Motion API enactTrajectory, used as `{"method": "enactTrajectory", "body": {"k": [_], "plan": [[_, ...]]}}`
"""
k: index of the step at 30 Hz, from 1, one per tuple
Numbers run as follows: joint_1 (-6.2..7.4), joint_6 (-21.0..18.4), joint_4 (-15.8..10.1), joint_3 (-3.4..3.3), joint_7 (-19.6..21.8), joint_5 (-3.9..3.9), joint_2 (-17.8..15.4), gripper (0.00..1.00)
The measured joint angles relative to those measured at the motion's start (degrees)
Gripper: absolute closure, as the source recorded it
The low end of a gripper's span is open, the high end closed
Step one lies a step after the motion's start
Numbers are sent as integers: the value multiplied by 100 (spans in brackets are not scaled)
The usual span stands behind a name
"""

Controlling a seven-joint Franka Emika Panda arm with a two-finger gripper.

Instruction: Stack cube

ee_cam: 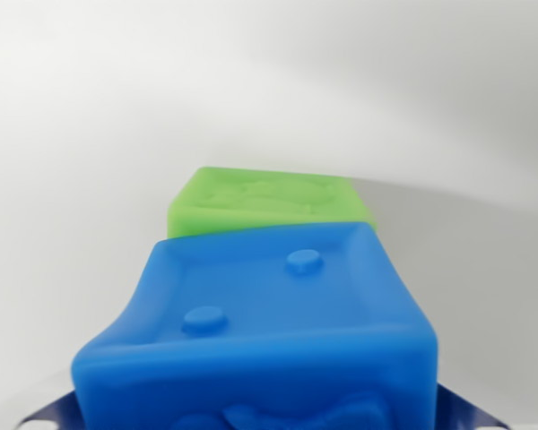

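Blue cube (pixel 269 331) up close, green cube (pixel 269 202) right behind it

Blue's two-stud face points up, slightly twisted against green. Can't tell what the claw's doing; only dark tips show at the bottom corners.

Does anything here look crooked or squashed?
The blue cube looks pinched: its sides flare outward near the bottom, as if squeezed. The green cube behind it sits turned at a slightly different angle. Nothing spilled or broken.

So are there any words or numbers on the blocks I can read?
No words or numbers can be read.
Blue cube: two raised dots on top, plus a raised shape on the front, cut off by the picture's edge.
Green cube: a raised pattern on top, too blurred to make out.
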Motion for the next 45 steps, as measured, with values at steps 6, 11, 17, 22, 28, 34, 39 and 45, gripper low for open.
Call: {"method": "enactTrajectory", "body": {"k": [6, 11, 17, 22, 28, 34, 39, 45], "plan": [[0, 3, 0, 0, -1, 0, 8, 0], [0, 4, 1, 0, -1, 0, 9, 0], [0, 4, 1, 0, -1, 1, 9, 0], [0, 4, 1, 0, -1, 1, 9, 0], [2, 0, 1, 0, -1, 0, 6, 0], [4, -59, -3, -4, -1, 0, -69, 0], [7, -142, -17, -10, -1, -2, -180, 0], [14, -290, -41, -21, 0, -9, -345, 0]]}}
